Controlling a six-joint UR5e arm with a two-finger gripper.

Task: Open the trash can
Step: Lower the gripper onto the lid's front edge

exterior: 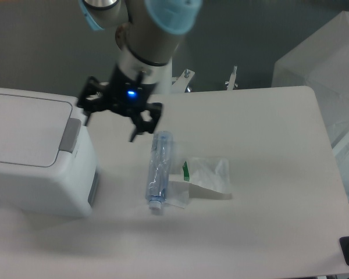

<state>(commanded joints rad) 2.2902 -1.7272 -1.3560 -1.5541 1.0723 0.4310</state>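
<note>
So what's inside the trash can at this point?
Cannot be seen: the trash can has its flat lid down, covering the inside. Only the closed lid and grey latch tab show. The gripper hangs open beside the tab.

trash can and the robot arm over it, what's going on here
A single robot arm holds its pincer open and empty, just right of the large white boxy plastic trash can, near the can's grey rectangular latch tab. The flat lid looks closed. A clear plastic bottle lies on its side on the white table, with a clear plastic bag beside it; the pincer touches neither.
</note>
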